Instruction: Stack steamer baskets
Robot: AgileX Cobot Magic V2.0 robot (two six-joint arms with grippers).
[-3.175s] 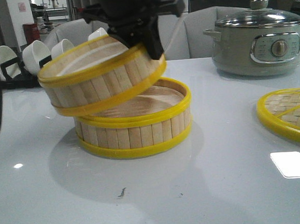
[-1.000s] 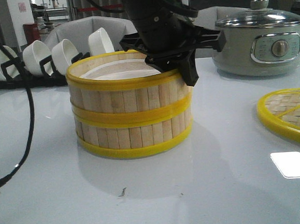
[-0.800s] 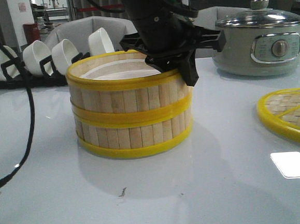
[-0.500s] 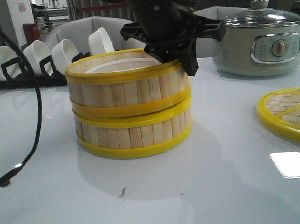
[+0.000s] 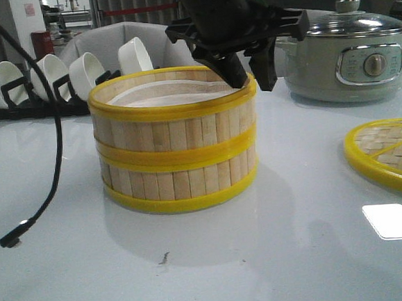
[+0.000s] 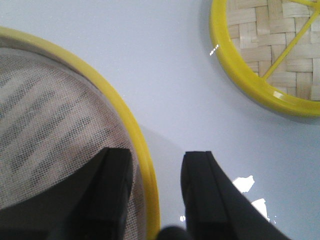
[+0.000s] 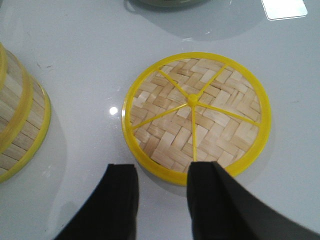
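the upper steamer basket (image 5: 173,109), which hung tilted over the lower one a few seconds ago and was still lifted a little at one side half a second ago, now sits level on the lower steamer basket (image 5: 179,180), their yellow rims meeting in one even band around the middle. the left gripper (image 5: 250,63) has let go: its two black fingers stand apart, one inside the top rim over the pale liner and one outside the wall, and in the left wrist view the left gripper's fingers (image 6: 115,175) straddle the yellow rim with a gap on each side, so nothing is clamped. i judge the stacking itself done, with only the arm's withdrawal left, and a straight upward exit looks wise so the inner finger does not catch the rim and shift the stack. the right gripper (image 7: 162,187) is open too, hovering above the woven lid (image 7: 195,115), which lies flat on the table to the right, well apart from the stack. the table (image 5: 210,261) is glossy white and reflective, with a loose black cable (image 5: 49,169) dangling at the left. behind it stand a rack of white bowls (image 5: 63,74), a grey electric pot (image 5: 350,51) with a glass lid, and pale chairs.
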